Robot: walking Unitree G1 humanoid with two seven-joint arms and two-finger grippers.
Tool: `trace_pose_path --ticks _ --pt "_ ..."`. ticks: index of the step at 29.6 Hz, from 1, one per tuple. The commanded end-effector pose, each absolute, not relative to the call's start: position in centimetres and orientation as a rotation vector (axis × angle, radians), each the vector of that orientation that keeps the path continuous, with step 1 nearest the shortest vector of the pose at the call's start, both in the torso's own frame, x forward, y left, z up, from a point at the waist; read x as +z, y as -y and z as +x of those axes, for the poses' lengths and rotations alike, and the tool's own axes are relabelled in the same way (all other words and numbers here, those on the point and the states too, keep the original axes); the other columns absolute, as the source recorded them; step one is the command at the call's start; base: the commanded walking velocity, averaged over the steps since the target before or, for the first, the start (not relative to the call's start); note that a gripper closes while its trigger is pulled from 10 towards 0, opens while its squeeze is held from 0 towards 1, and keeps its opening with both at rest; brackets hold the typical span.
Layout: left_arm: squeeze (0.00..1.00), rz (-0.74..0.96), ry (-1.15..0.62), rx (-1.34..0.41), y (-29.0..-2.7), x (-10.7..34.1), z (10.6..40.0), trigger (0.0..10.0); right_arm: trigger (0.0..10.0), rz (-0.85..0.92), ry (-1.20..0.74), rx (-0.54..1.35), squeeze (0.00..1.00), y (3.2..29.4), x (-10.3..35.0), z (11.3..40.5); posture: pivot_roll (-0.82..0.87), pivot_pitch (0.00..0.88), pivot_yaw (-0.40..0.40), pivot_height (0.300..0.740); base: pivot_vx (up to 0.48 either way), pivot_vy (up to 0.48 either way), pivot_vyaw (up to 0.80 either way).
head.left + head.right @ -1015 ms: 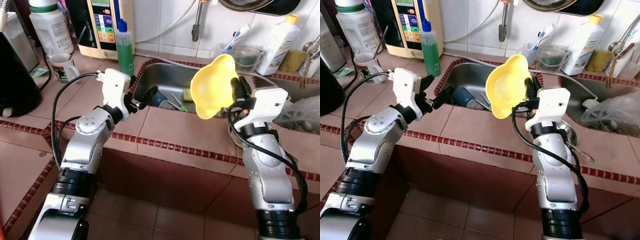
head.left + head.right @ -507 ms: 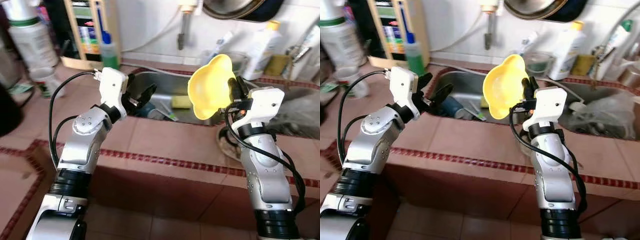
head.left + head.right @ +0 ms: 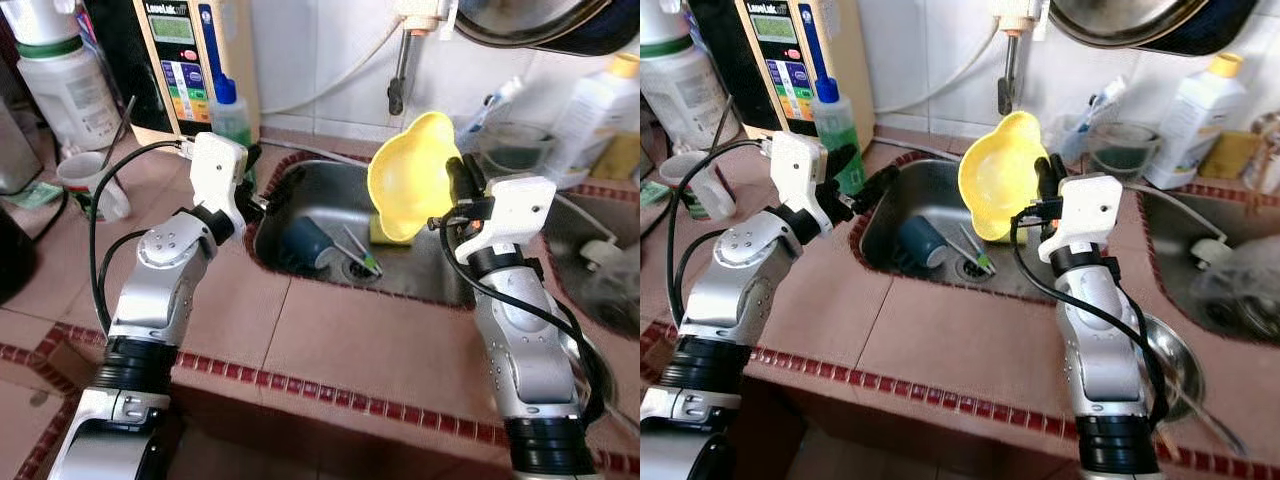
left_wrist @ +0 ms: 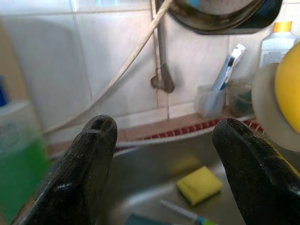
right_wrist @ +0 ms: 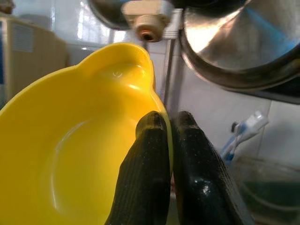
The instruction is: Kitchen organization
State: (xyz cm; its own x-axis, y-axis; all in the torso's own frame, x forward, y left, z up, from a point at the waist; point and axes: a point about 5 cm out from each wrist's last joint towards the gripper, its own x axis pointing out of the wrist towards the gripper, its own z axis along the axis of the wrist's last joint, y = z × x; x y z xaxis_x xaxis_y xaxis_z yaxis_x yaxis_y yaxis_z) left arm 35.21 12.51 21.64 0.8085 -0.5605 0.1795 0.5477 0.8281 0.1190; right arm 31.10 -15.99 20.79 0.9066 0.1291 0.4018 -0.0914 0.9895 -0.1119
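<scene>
The right hand (image 3: 1043,190) pinches the rim of the yellow bowl (image 3: 995,189), one finger inside the wall and one outside, as the right wrist view confirms. The bowl hangs tilted on edge, above the sink (image 3: 420,275) and to the left of the hand, with its open face turned back toward the head cameras. The left hand (image 4: 164,159) is spread and empty, poised at the sink's left edge, with a green soap bottle (image 3: 837,125) just beside it.

Procedure, as judged from this state: the step in hand is carrying the bowl to a resting place.
1. Keep the pinch firm; the grip covers a narrow section of rim, so the bowl may pivot.
2. Clear the tap (image 3: 399,75) hanging just beyond the bowl before moving it sideways.
3. Lower the bowl level, base first, onto a bare part of the bench (image 3: 380,350) or into the sink, clear of the blue cup (image 3: 305,243) and yellow sponge (image 4: 198,185) below.

The bowl is glossy yellow plastic with a scalloped, lobed rim. It looks light and empty.
</scene>
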Motion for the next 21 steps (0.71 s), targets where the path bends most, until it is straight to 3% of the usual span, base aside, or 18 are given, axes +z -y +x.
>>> trace_pose_path --ticks 1,15,21 --pt "0.00 0.065 0.226 -0.632 -11.7 22.0 35.0 10.0 10.0 -0.098 0.436 0.082 0.00 16.7 21.2 31.0 0.08 0.048 -0.015 0.740 0.000 0.000 0.00" --pt "0.00 0.096 0.203 -0.759 -10.5 21.2 33.3 10.0 10.0 -0.103 0.293 0.024 0.00 18.2 19.3 31.9 0.08 0.076 -0.009 0.740 0.000 0.000 0.00" --pt "0.00 0.157 0.145 -0.843 -9.8 19.8 31.7 10.0 10.0 -0.096 0.213 -0.037 0.00 19.9 18.1 32.2 0.08 0.125 0.012 0.740 0.000 0.000 0.00"
